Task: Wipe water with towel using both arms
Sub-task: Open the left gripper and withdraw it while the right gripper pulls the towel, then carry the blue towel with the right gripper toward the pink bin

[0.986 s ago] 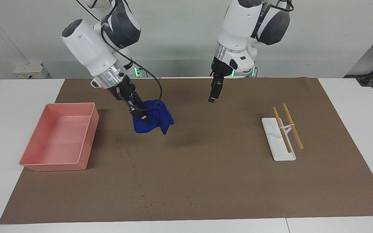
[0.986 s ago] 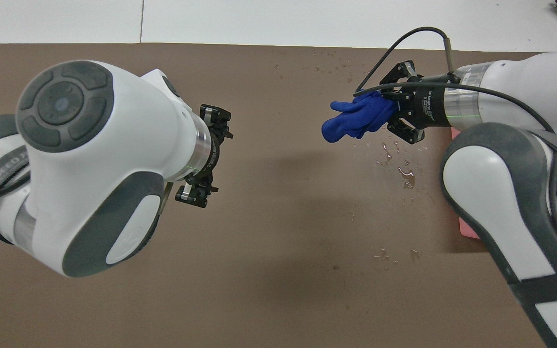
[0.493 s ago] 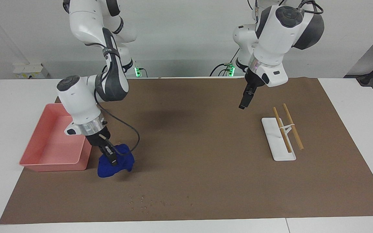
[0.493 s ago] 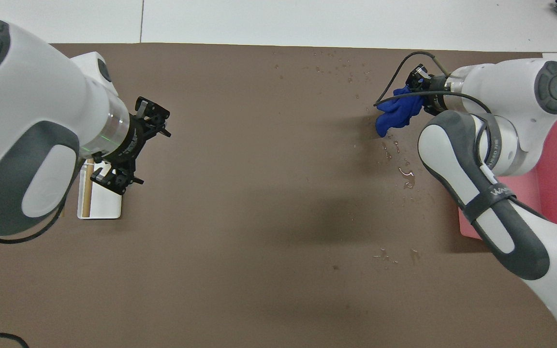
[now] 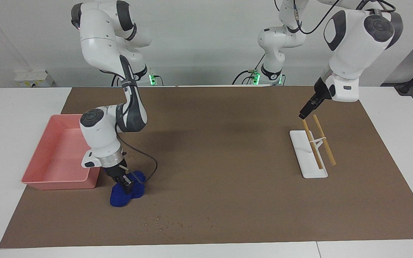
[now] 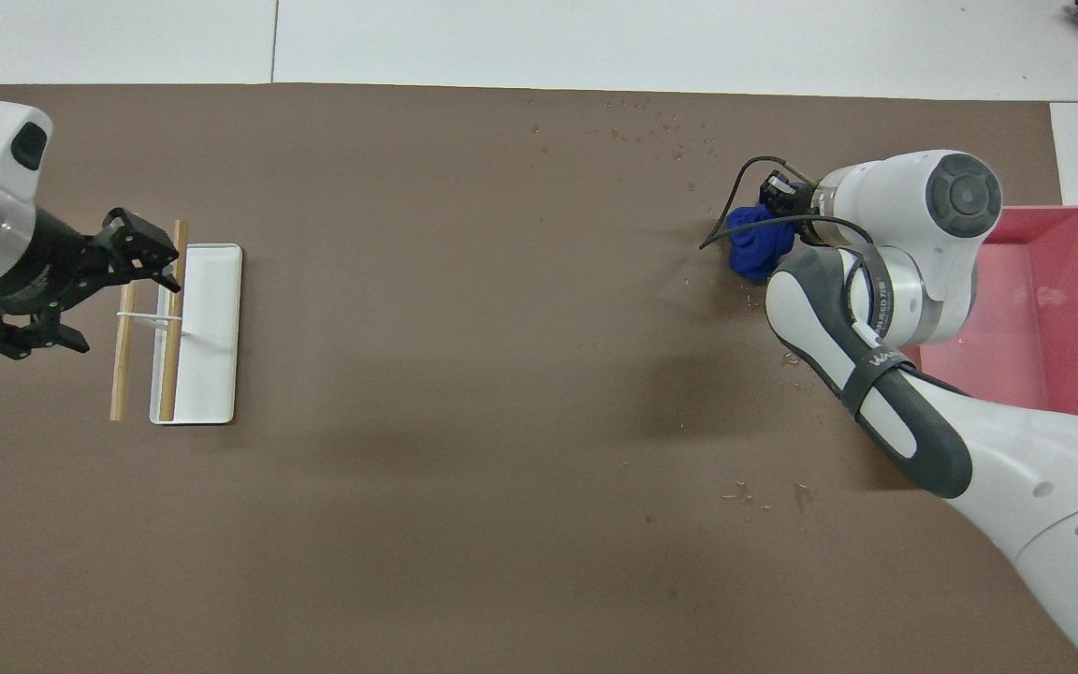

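Note:
The deep-blue towel [image 5: 124, 194] lies bunched on the brown mat [image 5: 228, 172], beside the pink tray's corner that is farthest from the robots. It also shows in the overhead view [image 6: 752, 248]. My right gripper [image 5: 125, 184] points down, is shut on the towel and presses it onto the mat; in the overhead view the right gripper [image 6: 776, 198] is partly hidden by its own arm. My left gripper [image 5: 302, 115] is open and empty, raised over the middle of the white tray [image 5: 307, 157]. It also shows in the overhead view [image 6: 116, 307].
The pink tray [image 5: 39, 179] stands at the right arm's end. Two wooden sticks [image 5: 317, 141] lie on the white tray. Water drops [image 5: 163, 224] dot the mat farther from the robots than the towel, and more drops [image 6: 764, 491] lie nearer the robots.
The right gripper has carried the towel down and away from the robots onto the mat by the pink tray. The left arm has swung to its own end, over the white tray.

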Robot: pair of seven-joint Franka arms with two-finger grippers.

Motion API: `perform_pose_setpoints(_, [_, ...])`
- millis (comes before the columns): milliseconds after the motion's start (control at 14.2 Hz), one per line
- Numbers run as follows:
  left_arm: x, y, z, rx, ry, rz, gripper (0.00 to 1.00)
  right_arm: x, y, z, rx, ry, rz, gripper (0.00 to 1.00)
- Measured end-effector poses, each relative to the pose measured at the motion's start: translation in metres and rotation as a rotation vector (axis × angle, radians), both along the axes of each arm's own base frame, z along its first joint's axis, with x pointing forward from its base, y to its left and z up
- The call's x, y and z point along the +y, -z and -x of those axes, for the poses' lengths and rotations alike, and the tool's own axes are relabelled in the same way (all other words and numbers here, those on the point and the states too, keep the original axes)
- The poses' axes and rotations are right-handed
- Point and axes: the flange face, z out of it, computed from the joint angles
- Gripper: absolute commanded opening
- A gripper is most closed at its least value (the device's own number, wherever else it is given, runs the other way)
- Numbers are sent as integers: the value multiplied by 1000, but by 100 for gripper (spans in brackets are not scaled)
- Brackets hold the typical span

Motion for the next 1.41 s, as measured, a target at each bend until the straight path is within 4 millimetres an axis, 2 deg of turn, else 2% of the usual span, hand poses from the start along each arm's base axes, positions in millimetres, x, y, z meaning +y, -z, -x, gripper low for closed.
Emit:
perform_pose_setpoints(211, [43,-1,3,24,147,24,100,0,10,14,30,-3,4,0])
perform_pose_setpoints(563, [91,-2,7,39,374,11,100,5,10,55,103,-23,13,0])
perform_pose_setpoints(775, [118,-4,10,41,480,19,100,-2,9,84,189,-23,21,0])
perform_pose_setpoints(915, [136,-6,13,35,531,28,100,-14,9,101,225,-20,25,0])
perform_pose_setpoints(1127, [143,-11,13,6,568,24,100,-29,9,124,277,-13,28,0])
perform_pose_setpoints(1408, [129,-14,8,-26,599,11,100,-44,10,157,400,4,27,0])
